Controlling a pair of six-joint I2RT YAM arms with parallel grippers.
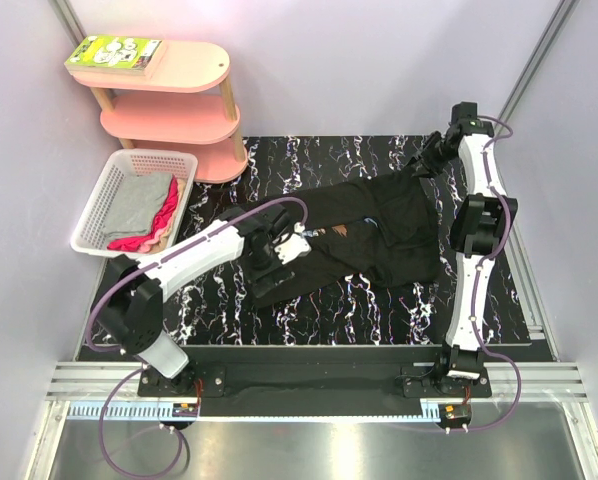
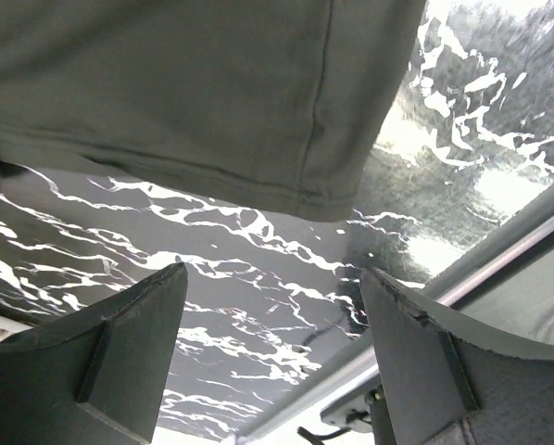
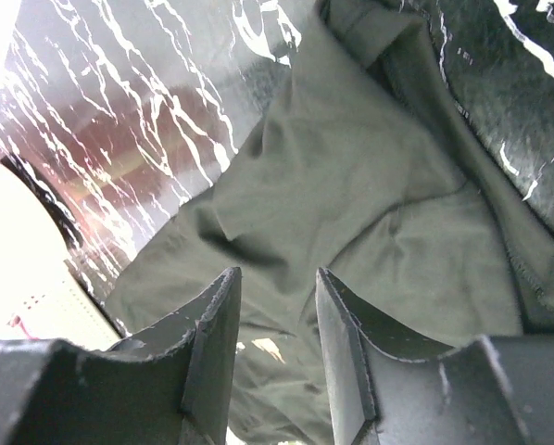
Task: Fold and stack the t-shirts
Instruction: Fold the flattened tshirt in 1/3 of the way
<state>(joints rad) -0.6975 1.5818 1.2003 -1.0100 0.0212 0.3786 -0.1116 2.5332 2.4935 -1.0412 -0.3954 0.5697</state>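
Left wrist view puts the left gripper (image 2: 272, 273) nearest: its fingers stand wide apart with nothing between them, only bare marbled table (image 2: 212, 278) showing in the gap. The hem of the black t-shirt (image 2: 194, 102) lies just beyond the fingertips, not touching them. From above, the left arm (image 1: 194, 255) rises from its base at the near-left edge, bends out to the left at the elbow, and reaches right and away, so its gripper hangs over the near-left end of the shirt. The shirt itself lies crumpled across the middle of the table, running on a slant from near-left to far-right (a scrap of orange and blue print shows near its middle). The right arm (image 1: 479, 250) climbs from its base along the table's right edge, folds at the elbow and reaches on to the shirt's far-right end. The right gripper (image 3: 277, 273) points down at the cloth with its fingers part-way apart; dark fabric fills the gap — whether any of it is pinched, I cannot tell. Farther off, beside the table's far-left corner, a white lattice basket (image 1: 91, 215) holds a grey t-shirt (image 1: 139, 205) on top of a red-pink one (image 1: 144, 238). Beyond it stands a pink shelf (image 1: 179, 120) with a green box (image 1: 116, 53) on top.
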